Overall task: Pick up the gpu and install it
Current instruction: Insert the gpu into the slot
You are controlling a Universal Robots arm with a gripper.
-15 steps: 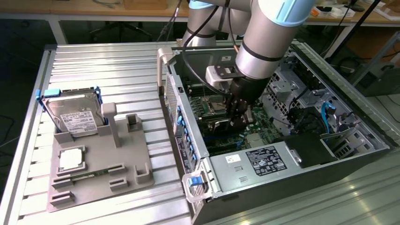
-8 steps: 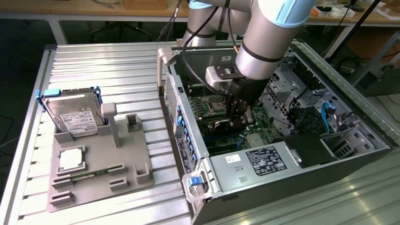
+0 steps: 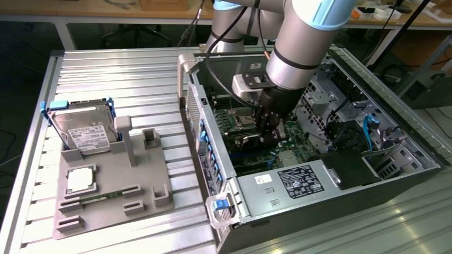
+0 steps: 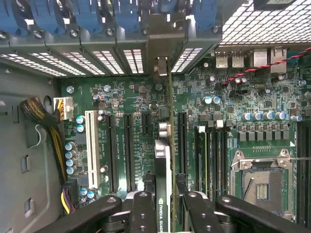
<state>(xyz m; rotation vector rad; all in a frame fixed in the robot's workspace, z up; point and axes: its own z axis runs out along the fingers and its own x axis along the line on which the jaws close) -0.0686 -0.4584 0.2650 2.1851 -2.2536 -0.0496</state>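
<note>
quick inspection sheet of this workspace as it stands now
surface: slatted metal table
job's things: gpu upright, edge-on over the motherboard slots inside the pc case; whether seated, cannot tell
clutter: grey holder with hard drive and ram stick
grippers: gripper shut on gpu
cables: yellow-black bundle, blue cable
surroundings: wooden benches

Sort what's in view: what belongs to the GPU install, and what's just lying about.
Job in hand: gpu, held edge-on in the gripper; motherboard under it; open computer case.
Lying about: hard drive, CPU, RAM stick, all on the grey holder beside the case.
</note>
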